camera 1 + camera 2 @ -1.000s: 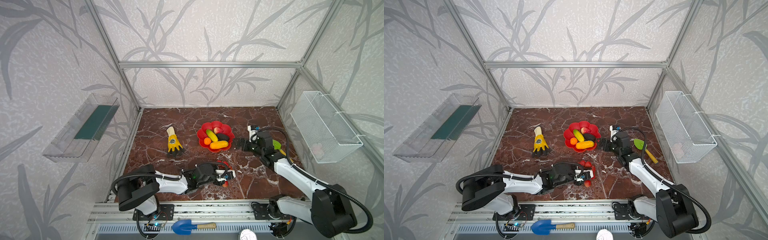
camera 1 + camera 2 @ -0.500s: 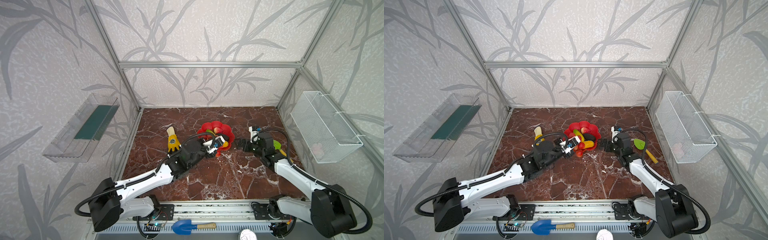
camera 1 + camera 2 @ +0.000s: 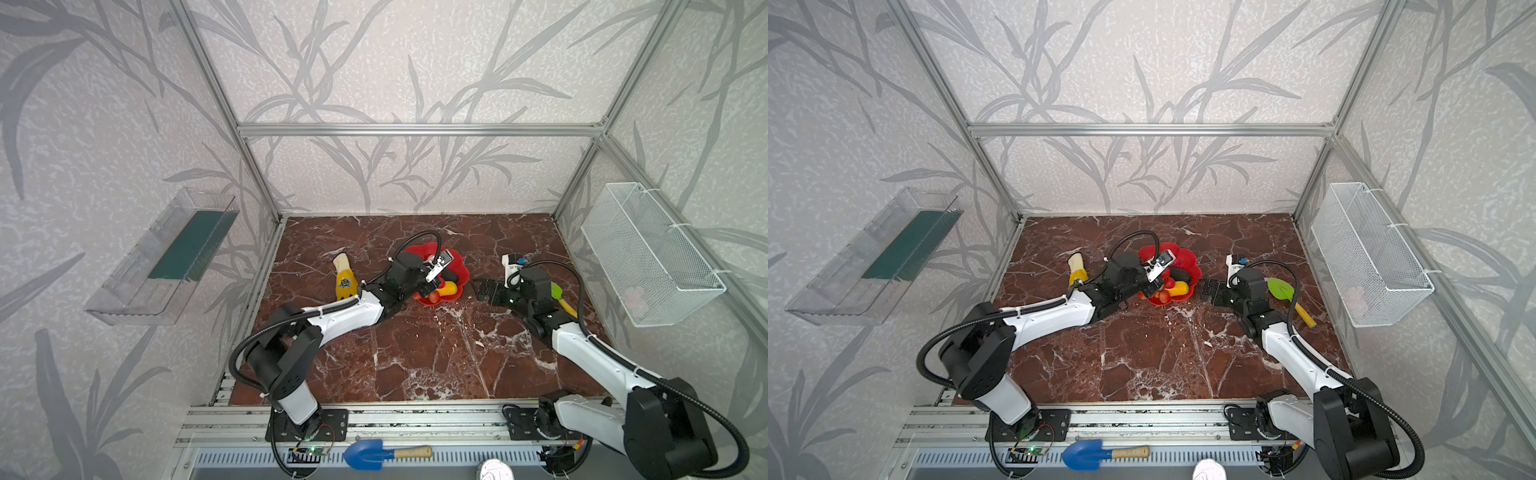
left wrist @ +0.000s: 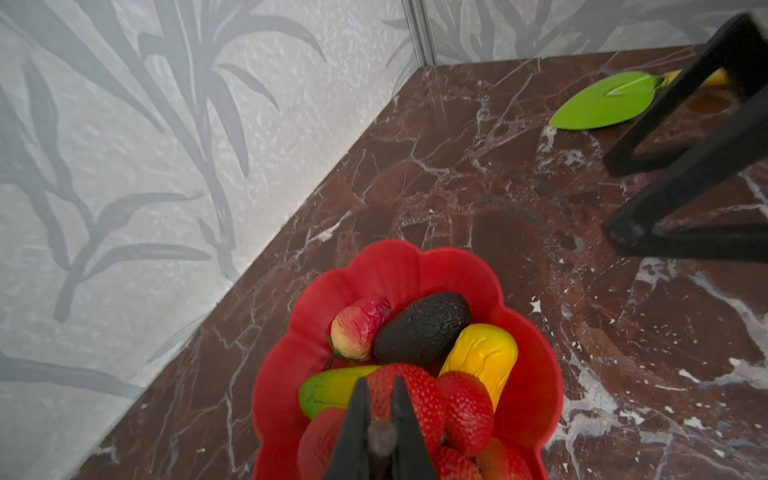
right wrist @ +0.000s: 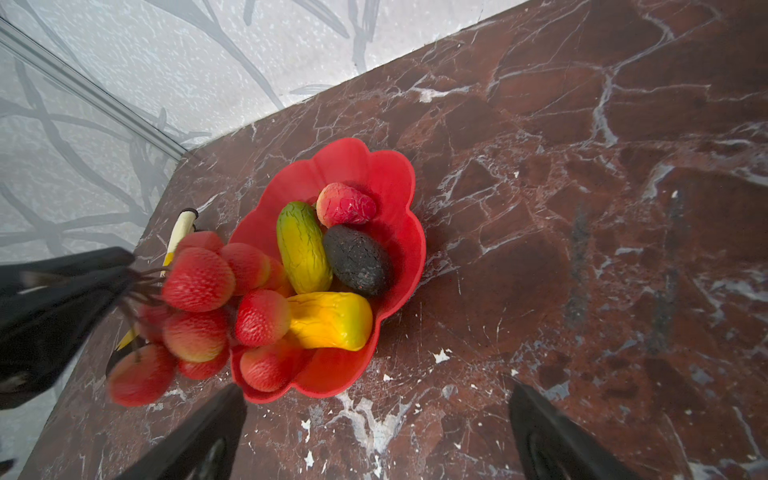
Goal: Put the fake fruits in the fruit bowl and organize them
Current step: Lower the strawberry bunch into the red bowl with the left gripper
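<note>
left gripper pinches berry bunch stem over fruit bowl rim | right gripper spread, nearby | inside: four single fruits seen, one bunch

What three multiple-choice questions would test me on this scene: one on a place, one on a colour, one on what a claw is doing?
1. Where is the yellow glove? A in the bowl; B on the table; C in a gripper.
2. What colour is the bowl? A blue; B white; C red.
3. What is the left gripper doing? A open, empty; B pinching the berries' stem; C hidden.
B: it lies on the marble. C: its rim is red. B: jaws shut on the stem.
</note>
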Robot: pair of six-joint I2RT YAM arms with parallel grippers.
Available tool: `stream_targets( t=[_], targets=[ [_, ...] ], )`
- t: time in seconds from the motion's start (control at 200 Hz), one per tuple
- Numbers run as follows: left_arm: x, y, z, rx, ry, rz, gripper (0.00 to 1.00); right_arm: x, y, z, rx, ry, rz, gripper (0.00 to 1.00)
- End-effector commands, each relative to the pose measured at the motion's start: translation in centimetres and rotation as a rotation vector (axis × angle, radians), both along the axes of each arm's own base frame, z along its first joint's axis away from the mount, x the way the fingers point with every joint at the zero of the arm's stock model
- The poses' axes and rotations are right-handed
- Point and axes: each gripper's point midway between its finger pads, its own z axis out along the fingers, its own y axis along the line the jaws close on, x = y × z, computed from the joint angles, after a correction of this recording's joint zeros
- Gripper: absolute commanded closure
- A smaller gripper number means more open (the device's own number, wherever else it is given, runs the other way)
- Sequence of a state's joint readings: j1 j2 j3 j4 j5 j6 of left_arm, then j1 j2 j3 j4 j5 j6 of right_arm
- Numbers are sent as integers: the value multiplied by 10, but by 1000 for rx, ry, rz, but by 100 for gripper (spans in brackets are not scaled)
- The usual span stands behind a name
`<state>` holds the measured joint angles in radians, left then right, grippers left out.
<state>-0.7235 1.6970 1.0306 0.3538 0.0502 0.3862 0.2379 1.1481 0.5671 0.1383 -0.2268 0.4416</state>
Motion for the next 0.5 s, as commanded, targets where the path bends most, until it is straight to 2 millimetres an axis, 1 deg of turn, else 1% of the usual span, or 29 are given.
stream_targets(
  t=[0.0,0.05,0.08,0.115,0.14,0.17,0.21,0.265,0.36,0.435,0.495],
  targets=[
    [16,-9,27,-151,-41,5,74,-5,-4,-1,-11,-1,0,1],
    [20,-10,28,-169,-58,17,52,-4,-5,0,-13,-3,-2,1],
    [23,-10,30,-177,-73,25,43,-4,-6,1,-14,-4,-4,1],
    [25,-11,34,-185,-89,27,36,-3,-7,2,-15,-6,-4,1],
    [26,-11,37,-191,-100,27,24,-3,-7,2,-18,-8,-6,1],
    [27,-12,44,-202,-114,30,12,-2,-8,3,-20,-9,-7,1],
    [28,-11,55,-220,-135,30,2,-1,-9,4,-23,-11,-9,1],
    [25,-10,74,-257,-171,23,1,0,-11,5,-29,-11,-14,1],
    [16,1,121,-361,-257,29,1,2,-15,5,-44,-16,-27,1],
    [4,21,157,-450,-324,59,1,4,-17,5,-60,-21,-31,1],
    [-5,43,176,-496,-357,102,1,5,-20,5,-78,-24,-37,1]
  ],
)
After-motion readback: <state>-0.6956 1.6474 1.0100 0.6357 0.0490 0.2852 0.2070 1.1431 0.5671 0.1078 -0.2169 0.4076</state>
